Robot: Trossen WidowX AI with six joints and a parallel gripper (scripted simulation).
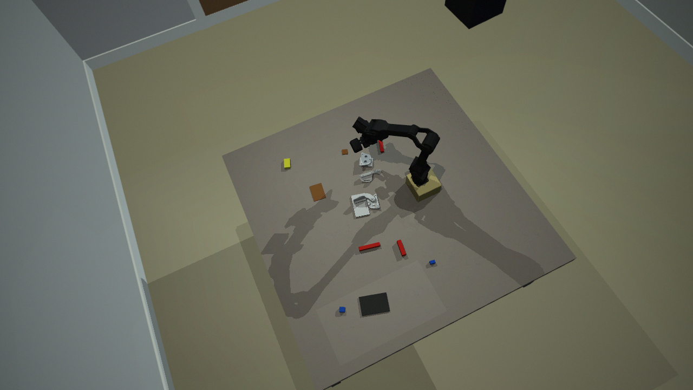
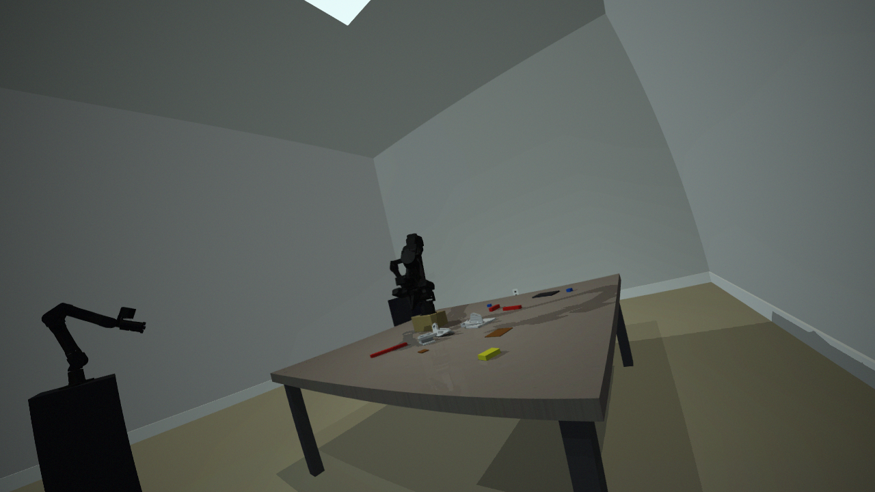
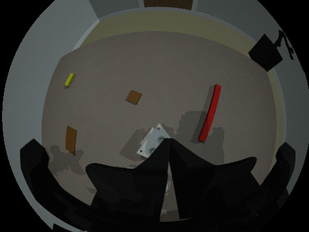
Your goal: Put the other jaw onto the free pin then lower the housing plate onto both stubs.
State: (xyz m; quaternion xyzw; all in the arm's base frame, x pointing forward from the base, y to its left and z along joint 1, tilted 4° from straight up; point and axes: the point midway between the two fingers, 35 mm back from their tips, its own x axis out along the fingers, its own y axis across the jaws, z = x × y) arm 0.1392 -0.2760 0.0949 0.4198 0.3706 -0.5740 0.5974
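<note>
Housing plate (image 1: 366, 159) (image 3: 154, 142) beside loose jaw (image 1: 367, 177)

housing plate (image 3: 148, 145) partly hidden behind fingers in wrist cam, gear teeth too sm. to tell

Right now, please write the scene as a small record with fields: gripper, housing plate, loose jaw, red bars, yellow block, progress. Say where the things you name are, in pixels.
gripper: shut, nothing held, raised above the table (image 1: 508, 227) (image 2: 452, 382) (image 3: 161, 64)
housing plate: white plate with two holes (image 1: 365, 159) (image 3: 149, 145), apart from the base
loose jaw: white toothed piece (image 1: 366, 177), between housing plate and base
base: white (image 1: 360, 210), one jaw on it
red bars: three on the table
yellow block: near a table edge (image 1: 287, 163) (image 2: 489, 354) (image 3: 70, 80)
progress: jaw and plate not fitted
</note>
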